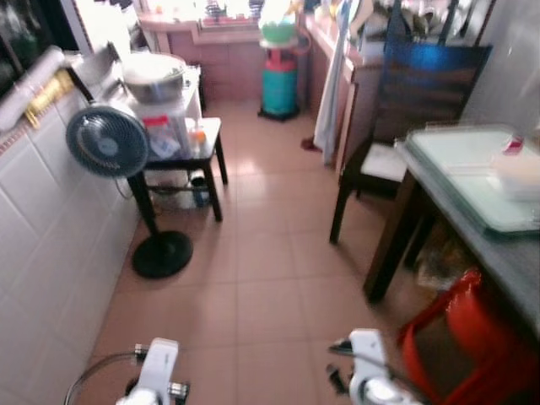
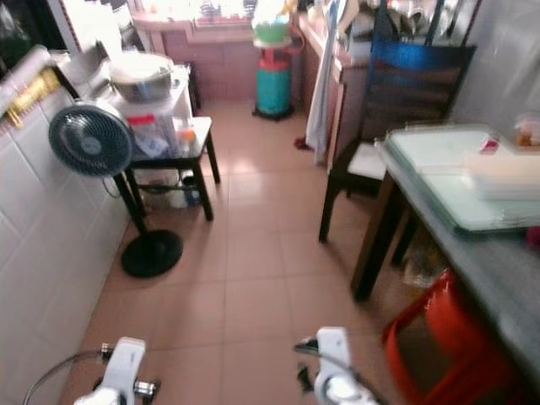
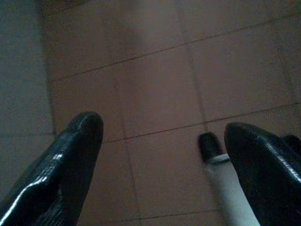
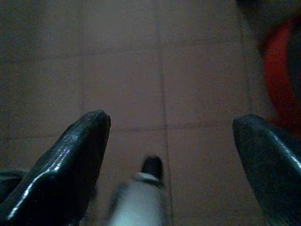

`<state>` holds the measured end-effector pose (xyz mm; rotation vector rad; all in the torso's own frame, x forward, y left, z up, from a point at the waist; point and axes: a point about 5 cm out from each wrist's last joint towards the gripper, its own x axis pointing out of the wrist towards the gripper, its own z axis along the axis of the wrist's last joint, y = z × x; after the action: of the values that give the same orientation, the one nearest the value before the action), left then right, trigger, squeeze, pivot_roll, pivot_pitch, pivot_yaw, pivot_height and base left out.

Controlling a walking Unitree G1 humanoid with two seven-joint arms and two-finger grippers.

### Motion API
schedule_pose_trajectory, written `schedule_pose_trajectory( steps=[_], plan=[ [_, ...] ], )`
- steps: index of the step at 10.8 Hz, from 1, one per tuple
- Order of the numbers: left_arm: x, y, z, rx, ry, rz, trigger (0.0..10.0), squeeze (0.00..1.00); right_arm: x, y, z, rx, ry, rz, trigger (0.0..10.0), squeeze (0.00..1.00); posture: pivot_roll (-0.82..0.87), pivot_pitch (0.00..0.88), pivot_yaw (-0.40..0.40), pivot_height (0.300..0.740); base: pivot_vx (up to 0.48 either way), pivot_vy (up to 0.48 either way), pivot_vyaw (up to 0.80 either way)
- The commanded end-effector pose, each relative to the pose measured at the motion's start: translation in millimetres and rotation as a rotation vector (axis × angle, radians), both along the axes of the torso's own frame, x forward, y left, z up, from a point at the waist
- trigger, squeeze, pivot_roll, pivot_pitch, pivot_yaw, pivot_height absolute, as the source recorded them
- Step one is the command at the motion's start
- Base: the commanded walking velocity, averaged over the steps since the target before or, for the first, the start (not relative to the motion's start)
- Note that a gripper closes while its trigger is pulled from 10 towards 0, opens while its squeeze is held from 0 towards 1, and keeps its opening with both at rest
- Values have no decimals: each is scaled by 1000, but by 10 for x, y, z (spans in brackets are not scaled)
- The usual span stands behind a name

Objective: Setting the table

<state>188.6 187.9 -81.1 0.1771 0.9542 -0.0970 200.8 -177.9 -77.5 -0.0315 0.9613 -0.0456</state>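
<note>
Both my arms hang down over the tiled floor (image 1: 253, 287); my left gripper (image 3: 162, 155) and my right gripper (image 4: 171, 150) have fingers spread wide and hold nothing. The table (image 1: 506, 253) stands at my right, with a tray (image 1: 472, 181) on it, near a dark chair (image 1: 396, 135).

Head stereo pair looks forward and down along narrow kitchen, from standing height. Both eyes share same scene: floor fan (image 1: 107, 142) at left, table (image 1: 506, 253) at right, tiled floor (image 1: 261, 253) between; right eye slightly shifted. Each wrist camera points down at a slant at floor, near it, along own open black fingers (image 3: 70, 155) (image 4: 70, 155). Red stool (image 4: 282, 80) shared with head views.
</note>
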Motion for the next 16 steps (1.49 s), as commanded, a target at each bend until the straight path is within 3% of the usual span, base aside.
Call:
schedule_pose_trajectory(
  steps=[1,9,16],
  plan=[
    [-49,84,-14,23,18,-3,10000,0,42,70,16,17,-10,9,10000,0,-59,0,36,740,0,480,0],
    [-81,66,-31,43,24,-17,10000,0,6,51,-1,-6,-2,50,10000,0,-60,0,31,740,0,456,153],
    [-82,110,-23,38,21,-15,10000,0,4,4,4,-19,-5,68,10000,0,-68,0,35,740,0,0,0]
  ],
)
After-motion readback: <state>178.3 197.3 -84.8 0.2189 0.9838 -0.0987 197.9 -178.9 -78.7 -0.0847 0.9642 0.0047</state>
